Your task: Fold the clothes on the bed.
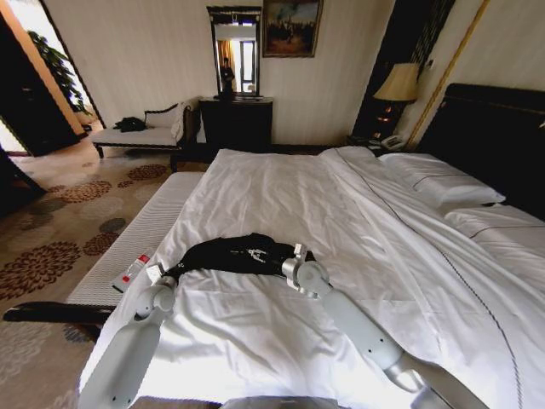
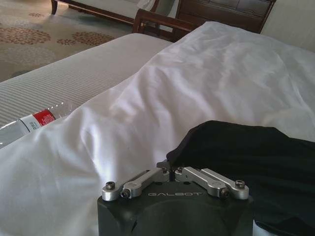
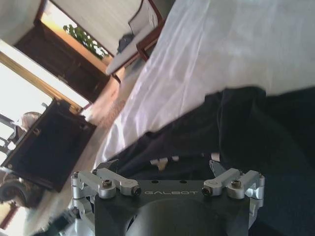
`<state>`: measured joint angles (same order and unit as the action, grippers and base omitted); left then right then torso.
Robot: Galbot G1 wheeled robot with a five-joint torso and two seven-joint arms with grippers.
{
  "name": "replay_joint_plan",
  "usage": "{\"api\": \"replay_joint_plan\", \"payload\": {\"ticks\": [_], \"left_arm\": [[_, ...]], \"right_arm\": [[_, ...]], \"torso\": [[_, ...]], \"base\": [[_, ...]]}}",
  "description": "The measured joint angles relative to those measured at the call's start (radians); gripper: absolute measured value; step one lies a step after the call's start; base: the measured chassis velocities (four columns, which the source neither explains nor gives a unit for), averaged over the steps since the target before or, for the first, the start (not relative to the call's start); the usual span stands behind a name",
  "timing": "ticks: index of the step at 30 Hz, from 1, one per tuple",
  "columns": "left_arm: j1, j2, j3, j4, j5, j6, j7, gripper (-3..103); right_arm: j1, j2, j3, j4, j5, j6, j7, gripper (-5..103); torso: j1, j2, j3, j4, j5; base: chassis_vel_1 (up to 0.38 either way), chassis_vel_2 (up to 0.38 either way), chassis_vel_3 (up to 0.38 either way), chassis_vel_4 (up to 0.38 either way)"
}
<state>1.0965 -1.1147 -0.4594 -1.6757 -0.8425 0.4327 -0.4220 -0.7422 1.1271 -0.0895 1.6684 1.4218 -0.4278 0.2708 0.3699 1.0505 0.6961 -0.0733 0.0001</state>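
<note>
Looking from the head, you had the black T-shirt bunched on the bed, limp fabric best pinched at its edges, between both hands. At the left wrist, your left hand pinched its edge. At the right wrist, your right hand was spread over it.

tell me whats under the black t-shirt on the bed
The black T-shirt lies bunched on the bed's white duvet, which shows all around it. The left pincer is shut on its edge. Whatever lies directly beneath the fabric is covered.
</note>
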Motion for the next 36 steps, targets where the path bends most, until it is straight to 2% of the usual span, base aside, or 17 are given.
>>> {"api": "replay_joint_plan", "payload": {"ticks": [7,11,16,26,27,30,31,35,36], "left_arm": [[0.000,-0.002,0.000,0.002,0.003,0.000,0.001,0],[0.003,-0.003,0.000,0.001,0.005,0.000,0.001,0],[0.005,0.000,-0.004,-0.006,0.005,0.000,0.001,0],[0.002,-0.002,-0.003,-0.001,0.005,-0.001,0.002,0],[0.000,-0.003,-0.001,0.001,0.005,-0.001,0.002,0],[-0.004,-0.004,0.003,0.005,0.006,-0.002,0.002,0],[-0.004,-0.004,0.003,0.005,0.006,-0.002,0.002,0],[-0.008,-0.005,0.007,0.009,0.007,-0.002,0.001,0],[-0.008,-0.005,0.007,0.009,0.007,-0.002,0.001,0]], "right_arm": [[0.059,0.015,0.035,-0.042,0.008,0.024,0.010,100],[0.129,0.054,0.048,-0.149,-0.002,0.031,0.037,100],[0.177,0.081,0.045,-0.249,-0.030,-0.001,0.092,100],[0.175,0.081,0.048,-0.263,-0.053,-0.022,0.103,100],[0.169,0.077,0.048,-0.261,-0.053,-0.025,0.103,102],[0.154,0.069,0.040,-0.249,-0.054,-0.030,0.103,93],[0.154,0.069,0.040,-0.249,-0.054,-0.030,0.103,93],[0.144,0.073,0.028,-0.245,-0.064,-0.033,0.102,72],[0.144,0.074,0.027,-0.246,-0.064,-0.033,0.102,72]], "torso": [[0.000,0.000,0.000,0.0000,-0.0001],[0.000,0.000,0.000,0.0002,0.0000],[0.000,0.000,0.000,0.0002,0.0000],[0.000,0.000,0.000,0.0002,0.0000],[0.000,0.000,0.000,0.0002,-0.0001],[0.000,0.000,0.000,0.0001,0.0000],[0.000,0.000,0.000,0.0001,0.0000],[0.000,0.000,0.000,0.0002,0.0000],[0.000,0.000,0.000,0.0002,0.0000]], "base": [[0.000,0.000,0.000,0.000],[0.000,0.000,0.000,0.000],[0.000,0.000,0.000,0.000],[0.000,0.000,0.000,0.000],[0.000,0.000,0.000,0.000],[0.000,0.000,0.000,0.000],[0.000,0.000,0.000,0.000],[0.000,0.000,0.000,0.000],[0.000,0.000,0.000,0.000]]}}
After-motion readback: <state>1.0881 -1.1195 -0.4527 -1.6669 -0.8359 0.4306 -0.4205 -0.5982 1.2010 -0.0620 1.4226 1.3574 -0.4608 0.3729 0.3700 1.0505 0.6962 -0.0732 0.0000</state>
